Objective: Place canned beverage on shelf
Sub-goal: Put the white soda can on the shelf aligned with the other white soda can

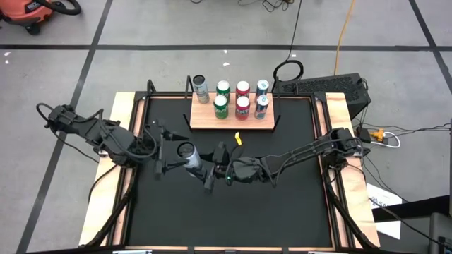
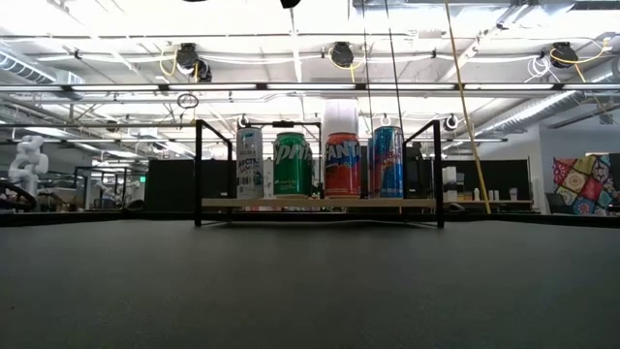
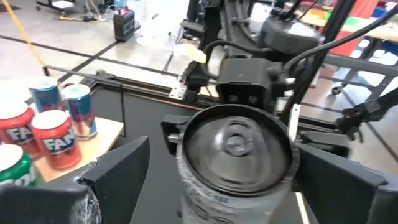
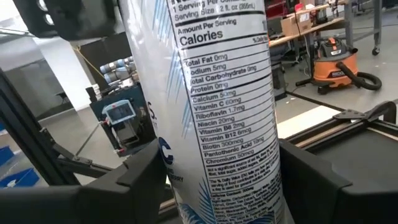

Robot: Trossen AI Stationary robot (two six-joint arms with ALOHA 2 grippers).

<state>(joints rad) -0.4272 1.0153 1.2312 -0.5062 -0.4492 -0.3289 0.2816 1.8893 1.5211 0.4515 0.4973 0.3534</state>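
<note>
A silver-and-white can (image 1: 191,158) is off the table between my two grippers, near the table's middle; none of this shows in the low view. My right gripper (image 1: 205,173) is shut on its body, with the nutrition label facing the right wrist camera (image 4: 224,112). My left gripper (image 1: 176,154) is open, one finger on either side of the can's top end (image 3: 235,146). The shelf (image 1: 265,125), a light-wood board with black rod uprights, stands at the table's far side (image 2: 320,203) and holds several upright cans. My right gripper pinches the can's side wall (image 4: 180,180) between its two fingers, on the lower part of the body. The fingers come roughly level from the table's right side and lie across the can. The can is lifted clear and tilted, its top toward my left gripper.
The shelf holds green (image 1: 221,106), red (image 1: 242,106) and blue (image 1: 261,106) cans in two rows and a silver can (image 1: 200,88) at its far left corner. A small yellow object (image 1: 238,137) is fixed on my right arm near its wrist. Bare black tabletop (image 1: 233,212) lies toward the near edge.
</note>
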